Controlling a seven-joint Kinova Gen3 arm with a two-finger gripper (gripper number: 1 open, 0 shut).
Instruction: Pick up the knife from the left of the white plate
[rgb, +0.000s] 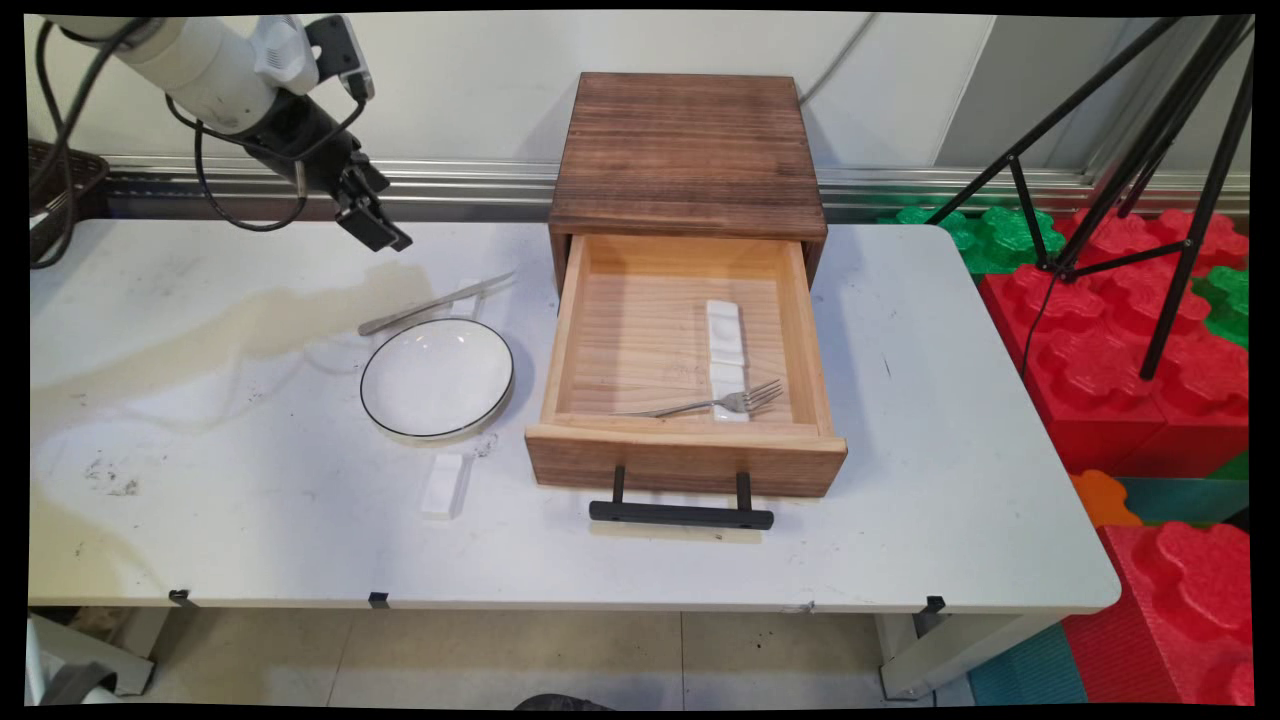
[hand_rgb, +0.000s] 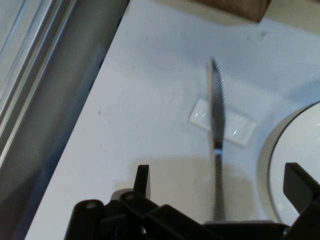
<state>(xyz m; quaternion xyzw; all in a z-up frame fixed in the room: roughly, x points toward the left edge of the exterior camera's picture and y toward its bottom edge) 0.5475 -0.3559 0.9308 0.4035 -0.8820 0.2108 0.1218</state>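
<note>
White table, with the wooden box at its back centre as reference. Its drawer is pulled fully out toward the near edge, black handle in front. Left of the drawer, just beside it: white plate with a dark rim, nothing on it. The gripper hangs in the air further left of the box and behind the plate, holding nothing. In the hand view its fingers are spread wide. Below it a knife lies between plate and box corner, blade propped on a small white rest. From the hand camera the knife runs roughly up the middle of the finger gap, handle end nearer the hand. Height above the knife is hard to judge, probably well clear. A second white rest sits nearer than the plate. Inside the drawer: a long white rest on the right side, a fork lying across its near end.
</note>
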